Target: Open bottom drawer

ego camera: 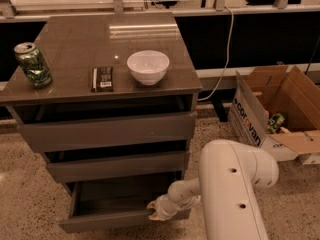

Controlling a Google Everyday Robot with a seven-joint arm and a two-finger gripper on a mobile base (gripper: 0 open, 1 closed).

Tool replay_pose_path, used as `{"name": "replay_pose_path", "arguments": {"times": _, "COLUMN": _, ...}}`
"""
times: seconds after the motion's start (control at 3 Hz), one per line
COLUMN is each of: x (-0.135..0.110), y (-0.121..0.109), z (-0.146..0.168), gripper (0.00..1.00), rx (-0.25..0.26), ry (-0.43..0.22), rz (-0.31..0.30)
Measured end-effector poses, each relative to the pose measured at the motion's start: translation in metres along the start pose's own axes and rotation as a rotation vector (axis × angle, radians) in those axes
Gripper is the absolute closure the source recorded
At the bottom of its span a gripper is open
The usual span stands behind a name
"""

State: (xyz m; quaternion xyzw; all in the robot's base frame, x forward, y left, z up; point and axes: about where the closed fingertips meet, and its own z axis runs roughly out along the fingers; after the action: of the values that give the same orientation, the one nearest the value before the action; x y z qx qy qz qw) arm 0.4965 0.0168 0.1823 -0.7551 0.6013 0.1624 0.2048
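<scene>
Reaching hand (159, 210): low, at the right end of the bottom drawer (112, 220), on its front's top edge, likely placed there to pull; grip I cannot tell.
Drawer position: lowest of three, partly out, nearward.

Grey-brown handleless bottom drawer (110, 221) at 6 o'clock, pulled partly open, dark inside showing; gripper (154, 212) at its front's 3 o'clock end.
</scene>
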Motion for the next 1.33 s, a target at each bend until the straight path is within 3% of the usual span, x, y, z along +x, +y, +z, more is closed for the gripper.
{"name": "replay_pose_path", "arguments": {"times": 1.0, "x": -0.0016, "y": -0.0002, "z": -0.0023, "gripper": 0.09, "rx": 0.0, "ry": 0.0, "rz": 0.0}}
{"name": "replay_pose_path", "arguments": {"times": 1.33, "x": -0.0016, "y": -0.0002, "z": -0.0023, "gripper": 0.0, "rx": 0.0, "ry": 0.0, "rz": 0.0}}
